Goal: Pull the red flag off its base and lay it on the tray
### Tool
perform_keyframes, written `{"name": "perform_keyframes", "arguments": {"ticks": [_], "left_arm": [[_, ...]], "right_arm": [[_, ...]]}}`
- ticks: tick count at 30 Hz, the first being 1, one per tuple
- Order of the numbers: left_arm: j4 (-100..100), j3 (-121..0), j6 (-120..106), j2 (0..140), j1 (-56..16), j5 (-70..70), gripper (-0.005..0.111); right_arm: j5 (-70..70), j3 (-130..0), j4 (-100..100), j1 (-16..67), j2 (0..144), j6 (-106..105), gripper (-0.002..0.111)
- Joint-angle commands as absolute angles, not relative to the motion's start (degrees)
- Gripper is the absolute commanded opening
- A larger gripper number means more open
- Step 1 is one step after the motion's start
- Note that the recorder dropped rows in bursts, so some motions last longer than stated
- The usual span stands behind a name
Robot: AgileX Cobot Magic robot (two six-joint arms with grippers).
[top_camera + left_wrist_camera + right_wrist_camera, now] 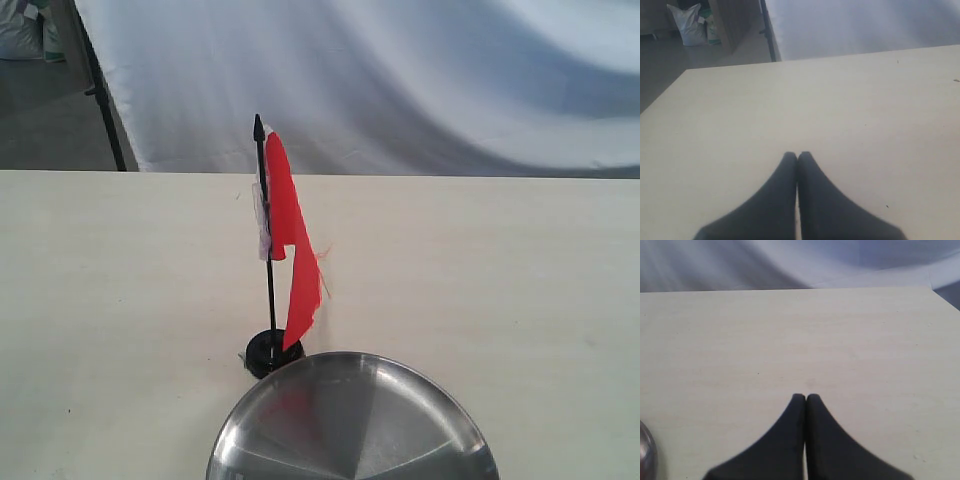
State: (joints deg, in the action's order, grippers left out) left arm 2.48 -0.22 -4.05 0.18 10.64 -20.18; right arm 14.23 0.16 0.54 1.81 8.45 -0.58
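left gripper (797,156), right gripper (805,397) closed, red flag (285,225) upright in base (264,353), untouched

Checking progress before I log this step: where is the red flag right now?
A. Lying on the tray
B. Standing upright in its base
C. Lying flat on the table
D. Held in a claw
B: the flag stands upright with its stick in the base, beside the tray, while the left claw and right claw are shut and hold nothing.
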Motion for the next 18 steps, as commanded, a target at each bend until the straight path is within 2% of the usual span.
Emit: {"name": "perform_keyframes", "arguments": {"ticks": [1, 6, 14, 18], "left_arm": [[2.52, 0.00, -4.23, 0.00, 10.78, -19.60, 0.000], [2.56, 0.00, -4.23, 0.00, 10.78, -18.63, 0.000], [2.56, 0.00, -4.23, 0.00, 10.78, -2.30, 0.000], [2.56, 0.00, -4.23, 0.00, 10.78, 1.21, 0.000]], "right_arm": [[14.46, 0.00, 0.37, 1.64, 8.24, -0.77, 0.000], [14.46, 0.00, 0.37, 1.64, 8.24, -0.77, 0.000], [14.46, 0.00, 0.37, 1.64, 8.24, -0.77, 0.000], [14.46, 0.00, 0.37, 1.64, 8.24, -0.77, 0.000]]}}
